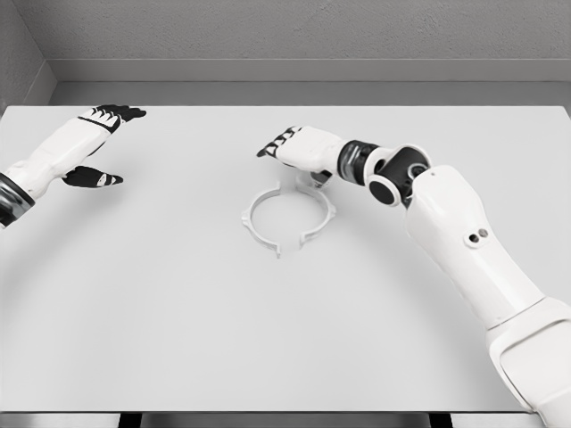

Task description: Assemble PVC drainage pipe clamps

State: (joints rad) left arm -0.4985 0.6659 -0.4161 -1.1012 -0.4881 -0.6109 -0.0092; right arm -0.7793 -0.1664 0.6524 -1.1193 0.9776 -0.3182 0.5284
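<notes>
Just now the white ring-shaped pipe clamp point(287, 217) lies flat near the middle of the table point(178, 321), with the right hand point(294, 148) hovering just over its far edge, fingers extended and holding nothing. Any careless descent could nudge the light ring sideways or tip it instead of gripping it. Meanwhile the left hand point(94, 147) rests open, well apart at the far left.

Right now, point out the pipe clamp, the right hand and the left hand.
pipe clamp point(268, 230): head view, left band of the ring.
right hand point(299, 147): head view, back of hand.
left hand point(89, 134): head view, palm.
</notes>
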